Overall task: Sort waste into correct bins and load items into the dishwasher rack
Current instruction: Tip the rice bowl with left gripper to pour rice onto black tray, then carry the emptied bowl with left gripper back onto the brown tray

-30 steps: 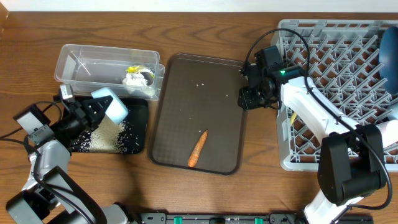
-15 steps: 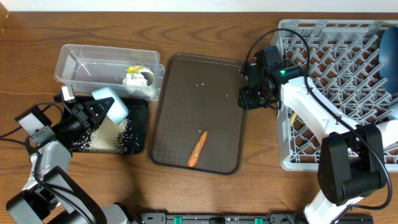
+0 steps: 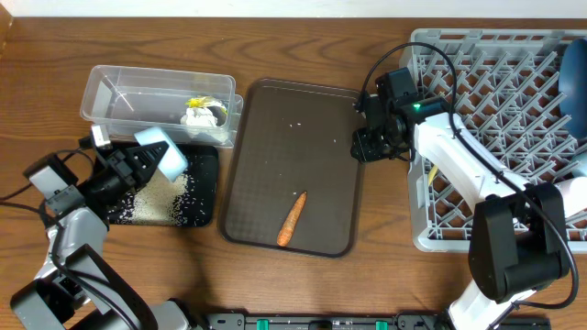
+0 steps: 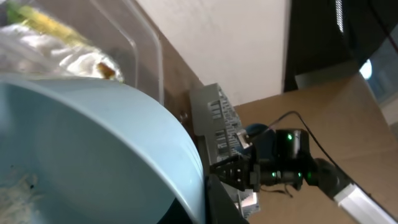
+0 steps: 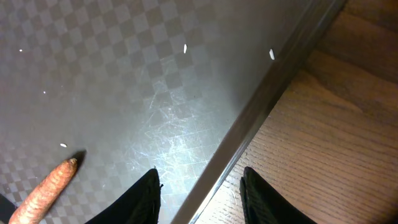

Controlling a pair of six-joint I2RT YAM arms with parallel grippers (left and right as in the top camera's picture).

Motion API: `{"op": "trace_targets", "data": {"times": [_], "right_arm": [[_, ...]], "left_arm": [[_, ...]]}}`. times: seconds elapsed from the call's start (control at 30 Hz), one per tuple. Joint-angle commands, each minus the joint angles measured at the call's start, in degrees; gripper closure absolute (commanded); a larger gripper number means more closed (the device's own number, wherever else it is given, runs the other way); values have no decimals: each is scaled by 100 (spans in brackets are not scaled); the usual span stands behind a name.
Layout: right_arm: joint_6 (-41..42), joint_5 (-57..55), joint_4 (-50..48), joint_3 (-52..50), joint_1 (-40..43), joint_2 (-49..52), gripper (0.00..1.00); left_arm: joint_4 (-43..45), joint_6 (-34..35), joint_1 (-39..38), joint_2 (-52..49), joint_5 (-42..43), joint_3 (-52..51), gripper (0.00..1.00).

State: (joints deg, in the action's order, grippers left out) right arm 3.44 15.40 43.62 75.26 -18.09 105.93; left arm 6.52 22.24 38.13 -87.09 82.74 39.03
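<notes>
My left gripper point(image 3: 142, 168) is shut on the light-blue cup point(image 3: 160, 154) and holds it tilted over the black tray point(image 3: 204, 213), which has white rice grains point(image 3: 156, 197) spread in it. The cup fills the lower left of the left wrist view point(image 4: 93, 149). The clear tub point(image 3: 110, 96) behind it holds crumpled white and yellow-green wrappers point(image 3: 204, 113). The orange carrot piece point(image 3: 292, 218) lies on the dark brown serving tray point(image 3: 275, 128). My right gripper point(image 3: 367, 145) is open and empty, and its fingers point(image 5: 202, 199) straddle that tray's right rim. The carrot also shows in the right wrist view point(image 5: 43, 193).
The light-grey dishwasher rack point(image 3: 486, 101) stands at the right, with the dark-blue bowl point(image 3: 574, 82) in its far right corner. A few loose rice grains point(image 5: 185, 48) lie on the serving tray. Bare wooden table point(image 5: 336, 137) runs between the tray and the rack.
My left gripper with the cup has stayed in about the same place over the black tray. The right arm has not moved.
</notes>
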Motion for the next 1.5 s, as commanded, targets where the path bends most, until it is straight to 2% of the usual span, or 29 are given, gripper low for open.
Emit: {"op": "trace_targets", "data": {"times": [0.0,0.1,0.2,0.33,0.43,0.53,0.6,0.7,0.87,1.0,1.23,1.3,1.47], "right_arm": [[17,-22,17,-2,-48,15,59],[15,-28,59,-2,-48,15,59],[15,-63,37,-2,-48,15,59],[15,-61,59,-2,-48,15,59],[15,-63,52,-2,-48,15,59],[15,-63,74,-2,-48,15,59],[15,-63,72,-2,-48,15,59],[15,-61,52,-2,-48,15,59],[15,-63,42,-2,-46,15,59],[17,-61,4,0,-37,15,59],[17,-61,11,68,105,4,59],[17,-61,11,87,164,0,59],[17,-59,11,92,284,-68,59]], "left_arm": [[-15,439,-7,61,-356,-24,94],[608,153,-28,63,723,-24,94],[529,614,2,61,210,-24,94],[866,339,-39,68,702,-22,94],[638,782,-26,63,52,-24,94],[839,573,-61,63,409,-24,94],[741,774,-52,61,179,-24,94],[968,811,-74,63,509,-24,94],[1071,1156,-133,74,540,-22,93],[1993,1904,-468,131,623,-11,94],[4863,3958,-1622,269,269,24,94],[5130,4172,-1915,269,190,83,94],[5082,4199,-2262,264,144,151,94]]}}
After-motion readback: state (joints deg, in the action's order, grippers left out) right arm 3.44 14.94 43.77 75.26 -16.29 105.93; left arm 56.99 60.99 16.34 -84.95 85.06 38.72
